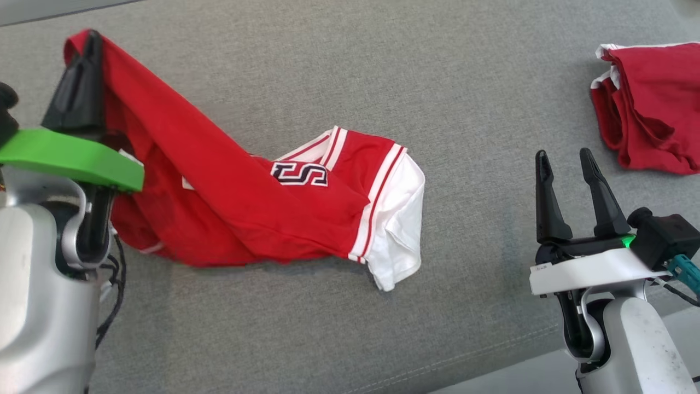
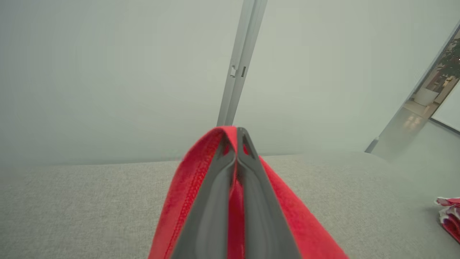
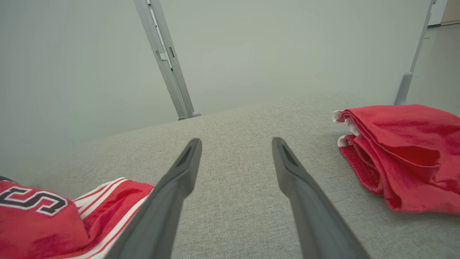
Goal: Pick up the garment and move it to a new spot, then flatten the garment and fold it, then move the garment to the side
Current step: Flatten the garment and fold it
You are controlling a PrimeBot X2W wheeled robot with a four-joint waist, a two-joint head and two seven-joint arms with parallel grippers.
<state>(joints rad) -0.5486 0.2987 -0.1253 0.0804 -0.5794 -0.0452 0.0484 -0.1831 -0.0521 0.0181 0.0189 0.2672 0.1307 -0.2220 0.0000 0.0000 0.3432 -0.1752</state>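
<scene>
At the far left, the left hand (image 1: 92,39): fingers pressed fully together, clamped on a red edge of the garment (image 1: 235,219) and raised clear of the grey cloth-covered desk (image 1: 437,65). Same pinch in the left wrist view: left hand (image 2: 237,131) closed, red cloth of the garment (image 2: 190,180) folded over both fingertips and hanging down either side.

Just below that grip, a green bracket (image 1: 71,156) and the pale left forearm (image 1: 38,273), hiding the lower left part of the cloth.

From the grip, draped down and rightward in a long sloping band to the middle of the desk. There, resting on the surface in a loose heap: red body, a dark letter S (image 1: 301,174) outlined in white, red-and-white striped bands, a crumpled white sleeve end at the right.

Further right, well apart from the garment, the right hand (image 1: 563,156): fingers spread wide, gripping nothing, over bare desk. In the right wrist view, right hand (image 3: 235,142) likewise wide open, with the garment (image 3: 32,223) at lower left.

At the far right, a second red garment (image 1: 651,104) with white trim, bunched, lying apart from both hands.
</scene>
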